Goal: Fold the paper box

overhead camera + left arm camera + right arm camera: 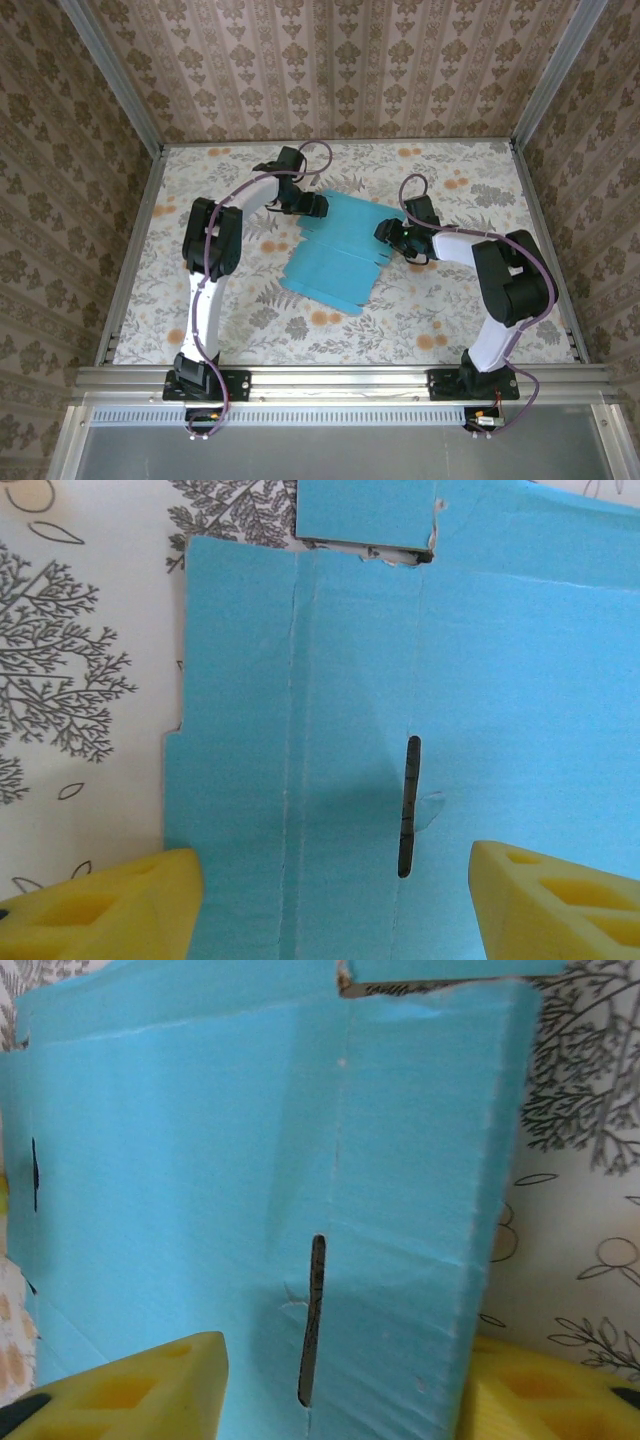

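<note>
The paper box (335,255) lies as a flat turquoise cut-out sheet in the middle of the table, blue side up. My left gripper (312,206) hovers over its far left corner, open. In the left wrist view its yellow fingers (100,905) stand wide apart over the sheet (500,660), with a dark slot (408,805) between them. My right gripper (385,232) is at the sheet's right edge, open. In the right wrist view the card (200,1160) and its slot (313,1320) sit between the fingers. The edge flap is slightly raised in front of the right finger (545,1395).
A floral tablecloth (420,320) covers the table. Patterned walls and metal frame rails (135,250) close it in on three sides. Bare cloth lies in front of the sheet and to both sides.
</note>
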